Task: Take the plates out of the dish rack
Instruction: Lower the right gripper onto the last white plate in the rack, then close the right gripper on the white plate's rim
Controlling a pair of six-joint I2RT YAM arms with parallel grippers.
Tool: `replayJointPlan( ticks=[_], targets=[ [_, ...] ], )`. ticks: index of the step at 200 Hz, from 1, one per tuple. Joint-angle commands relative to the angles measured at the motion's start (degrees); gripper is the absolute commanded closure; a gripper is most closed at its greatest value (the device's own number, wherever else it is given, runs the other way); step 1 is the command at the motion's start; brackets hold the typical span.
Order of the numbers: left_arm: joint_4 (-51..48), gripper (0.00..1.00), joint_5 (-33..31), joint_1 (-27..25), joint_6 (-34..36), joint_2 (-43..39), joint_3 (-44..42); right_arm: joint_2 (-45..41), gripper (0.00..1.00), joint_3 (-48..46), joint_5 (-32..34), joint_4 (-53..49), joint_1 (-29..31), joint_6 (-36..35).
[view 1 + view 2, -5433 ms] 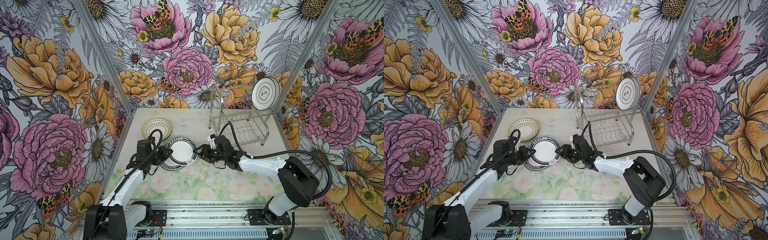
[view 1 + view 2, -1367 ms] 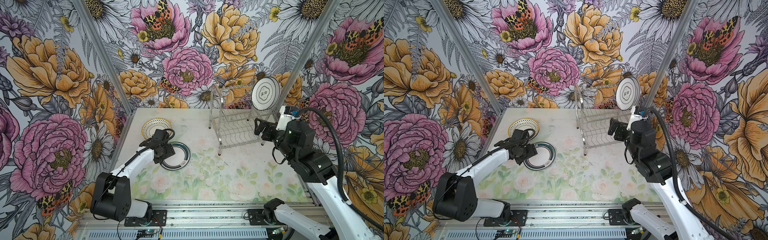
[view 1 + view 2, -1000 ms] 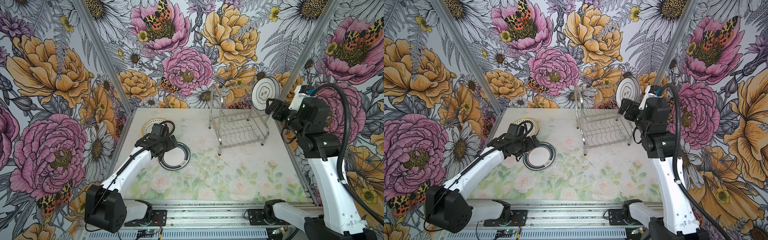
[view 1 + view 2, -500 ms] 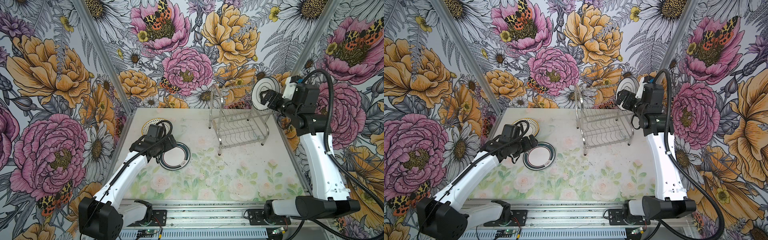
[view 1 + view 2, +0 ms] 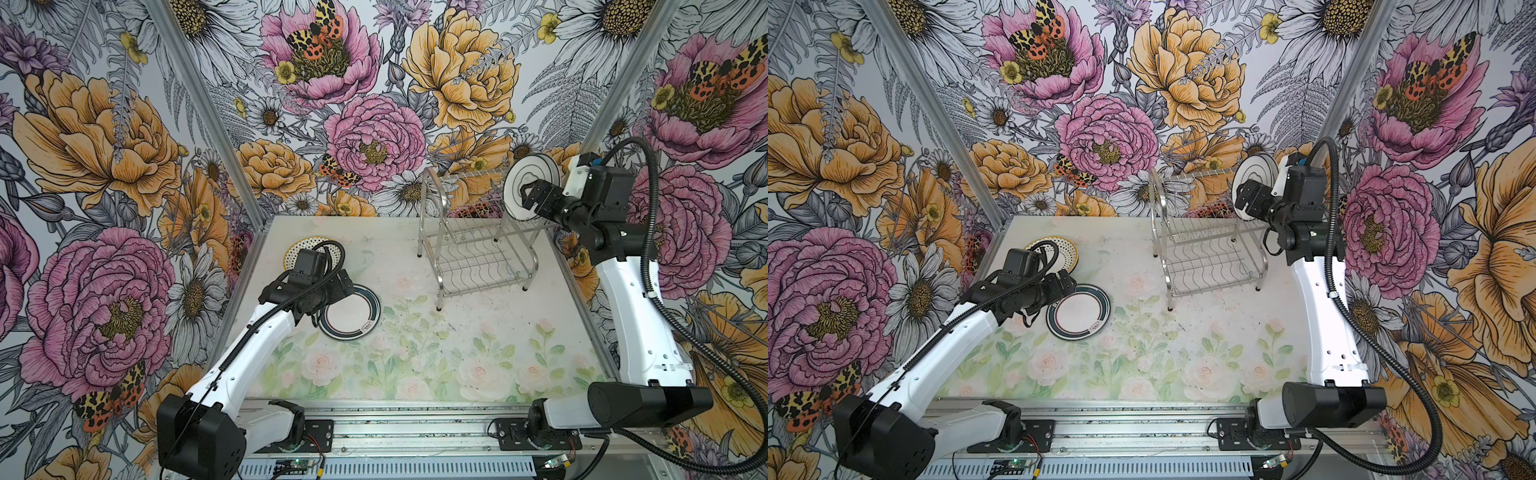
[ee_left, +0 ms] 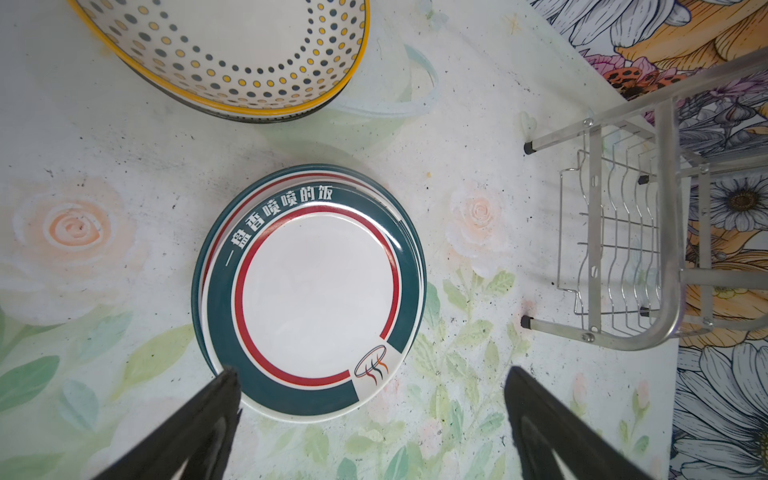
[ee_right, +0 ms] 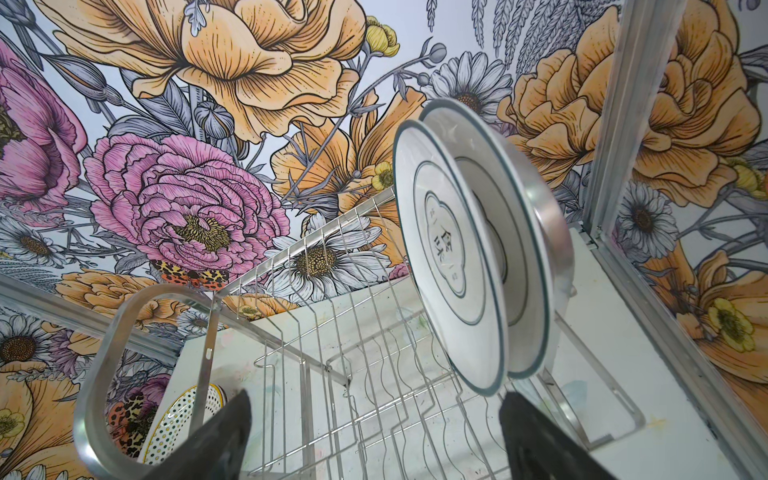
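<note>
Moved: right gripper point(image 5: 526, 197) point(image 7: 376, 400) has swung up from the middle of the table point(image 5: 457, 353) to the right end of the dish rack point(image 5: 478, 257); left gripper point(image 5: 347, 289) point(image 6: 372, 374) has lifted off the teal-ringed stack point(image 5: 351, 313), whose top plate now lies flat where both arms were handling it seconds ago.
Dish rack: steel wire, two tiers, at the back right of the table; in both top views its long axis runs across the view, from the arched loop point(image 5: 432, 199) on the left to the end by the right wall.
Plates still racked: front plate point(image 7: 449, 266) and rear plate point(image 7: 519, 232) stand on edge, close together, in the last slots of the upper tier at the right end; their faces are turned along the rack's long axis toward the arched loop, the front one showing dark characters at its centre.
Right jaws: wide apart, holding nothing, level with the front plate; in the right wrist view its lower rim sits just beside one fingertip point(image 7: 509, 405), and whether they touch cannot be told.
Left jaws: spread wide and empty, hanging over the near rim of the teal-ringed stack.
Plates unloaded: teal-ringed stack lies face up on the table left of the rack, rims slightly offset; dotted plates point(image 6: 232, 50) point(image 5: 307, 243), yellow-rimmed, lie stacked behind it near the left wall, partly hidden by the left wrist in both top views.
</note>
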Motion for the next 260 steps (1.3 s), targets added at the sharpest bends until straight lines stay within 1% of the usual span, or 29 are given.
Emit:
replayJointPlan(
  ticks=[1,72,102,180,211,260],
  targets=[
    [-0.45,0.01,0.85,0.62,0.35,-1.02,0.05,0.42,0.06,1.55,-0.35,0.49,-0.52,-0.88],
    [-0.35,0.01,0.76,0.64,0.32,-0.83,0.10,1.54,0.10,0.93,-0.46,0.94,-1.23,-2.14],
    [-0.31,0.01,0.73,0.64,0.32,-0.77,-0.11,2.64,0.18,0.93,-0.83,1.72,-1.54,-2.38],
    [-0.36,0.01,0.99,0.67,0.34,-0.45,-0.12,4.85,0.35,0.58,2.25,3.47,-1.76,-5.44],
    [-0.36,0.01,1.12,0.60,0.28,-0.73,-0.38,4.36,0.35,0.16,0.88,3.42,-2.11,-5.44],
    [-0.28,0.01,1.06,0.66,0.25,-0.93,-0.56,0.08,0.33,-0.90,-1.08,3.16,-3.06,-4.51]
  ],
)
